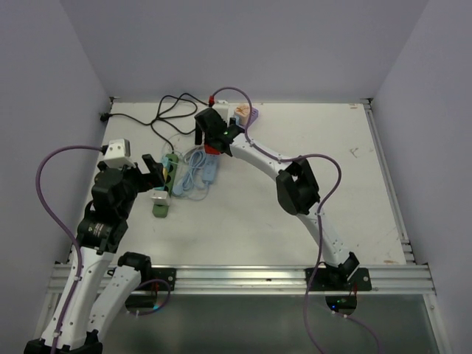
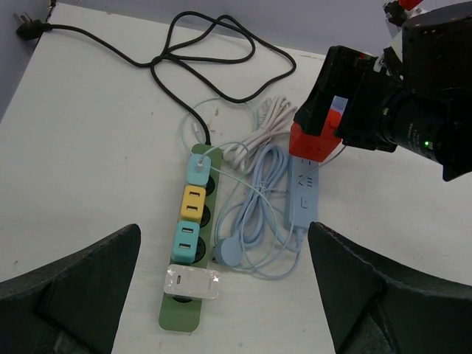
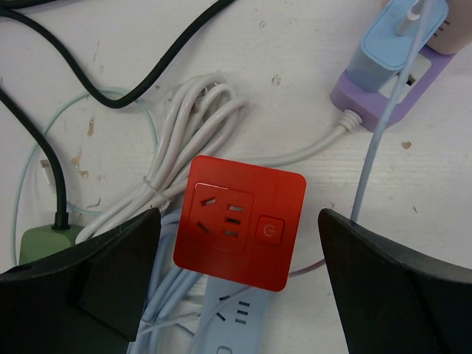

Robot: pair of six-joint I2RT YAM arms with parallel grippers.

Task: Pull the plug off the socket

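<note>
Crowding one green strip (image 2: 179, 322), four plugs (image 2: 192, 201)

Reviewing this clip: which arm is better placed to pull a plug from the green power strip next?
Left, probably. The left end effector hangs open over the green power strip and its plugs. The right end effector is open over the red socket block, which holds no plug.

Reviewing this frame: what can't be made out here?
Top external: the plugs on the green strip are too small to tell apart.
Left wrist: the blue strip has its far end hidden under the red socket cube.
Right wrist: the purple socket runs off the top right corner.
</note>
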